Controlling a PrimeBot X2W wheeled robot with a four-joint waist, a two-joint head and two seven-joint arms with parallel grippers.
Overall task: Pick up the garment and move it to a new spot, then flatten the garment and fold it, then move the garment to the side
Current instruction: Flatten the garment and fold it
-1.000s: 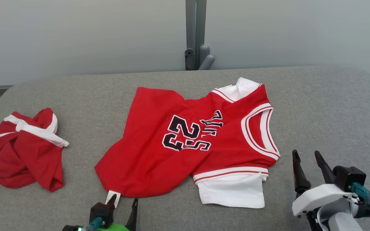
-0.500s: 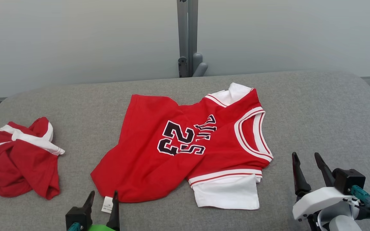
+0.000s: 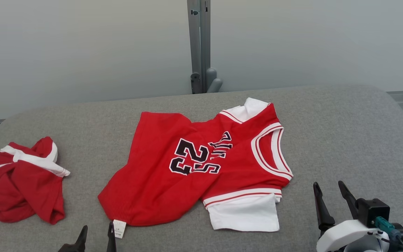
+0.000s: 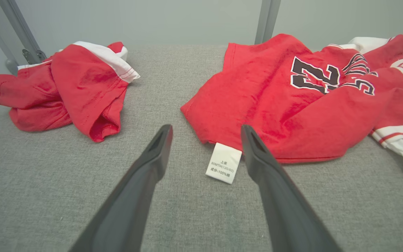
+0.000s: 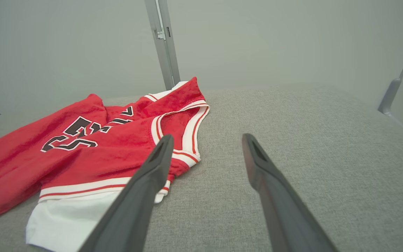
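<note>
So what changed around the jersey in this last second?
The left gripper drew back from the label at the hem of the jersey, fingers open, nothing held. The whole head view shifted because the camera moved. The jersey and the crumpled red garment stayed as they were, and the open right gripper drew back a little.

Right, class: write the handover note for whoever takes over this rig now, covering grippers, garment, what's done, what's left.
Left gripper: open, empty, by the hem label of the jersey.
Right gripper: open, empty, beside the jersey's neckline, apart from it.
Jersey: middle of the table, rumpled, unfolded; another red garment lies bunched to its left.
Done: jersey apparently set down. Left: flatten, fold, move aside.
</note>
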